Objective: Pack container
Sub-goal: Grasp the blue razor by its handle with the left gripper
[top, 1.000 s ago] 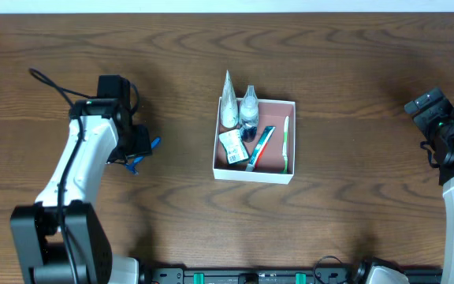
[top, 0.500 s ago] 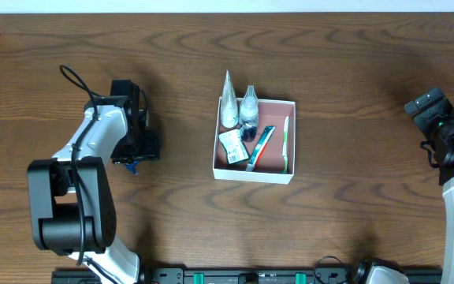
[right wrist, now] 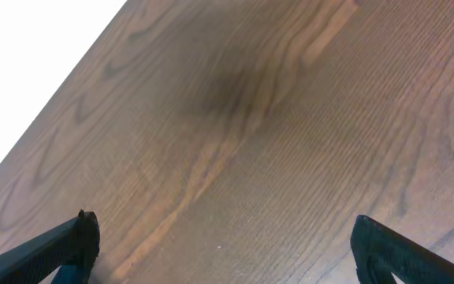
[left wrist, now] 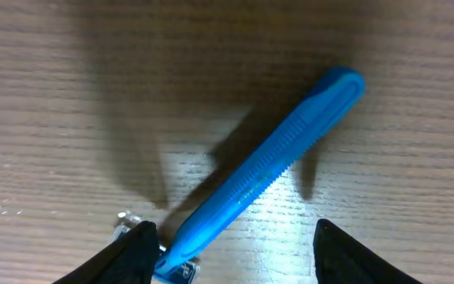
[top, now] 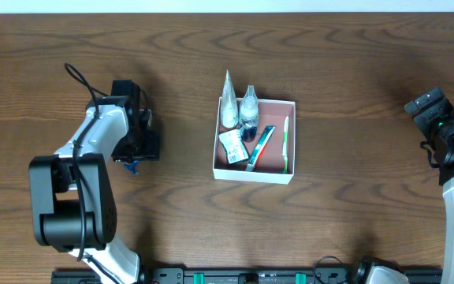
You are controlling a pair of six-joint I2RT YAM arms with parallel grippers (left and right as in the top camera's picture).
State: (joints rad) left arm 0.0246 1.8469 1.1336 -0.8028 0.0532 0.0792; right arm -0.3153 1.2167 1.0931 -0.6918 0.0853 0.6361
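Left gripper point(left wrist: 239, 256) has just swung over blue razor point(left wrist: 266, 170), probably disposable; jaws apart astride handle, grasp likely next. Container point(top: 254, 177) mid-table, part-packed. Right gripper point(right wrist: 227, 248) idle, jaws apart.

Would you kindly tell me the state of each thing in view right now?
container: open, partly packed.
blue razor: flat on the table, outside the container, ungripped.
toothbrush: lying inside the container.
left gripper: open, straddling the blue razor.
right gripper: open, empty.
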